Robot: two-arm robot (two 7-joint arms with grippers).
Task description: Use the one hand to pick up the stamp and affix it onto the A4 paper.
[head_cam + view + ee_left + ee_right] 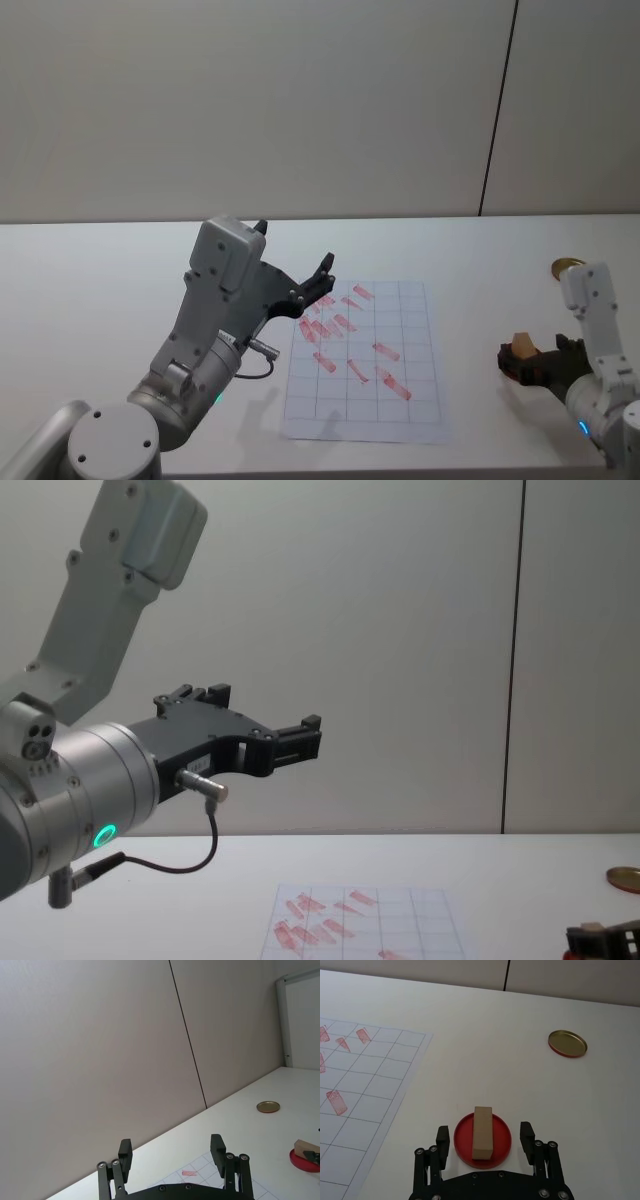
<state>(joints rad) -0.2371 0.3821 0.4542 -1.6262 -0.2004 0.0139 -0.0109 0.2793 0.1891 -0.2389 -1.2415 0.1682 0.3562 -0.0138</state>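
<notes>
The white table (100, 300) is carrying three items directly on its surface. The A4 paper (415, 345) is lying flat near the front edge, at about 6 o'clock in the head view, with its long sides running away from the robot. Its faint grid is showing red stamp marks (385, 352), mostly toward the sheet's 11 o'clock portion. The round red ink pad (502, 1135) is sitting at about 4 o'clock, well apart from the sheet. The gold-brown disc (567, 1043) is lying flat at about 3 o'clock, beyond the pad and apart from it.
</notes>
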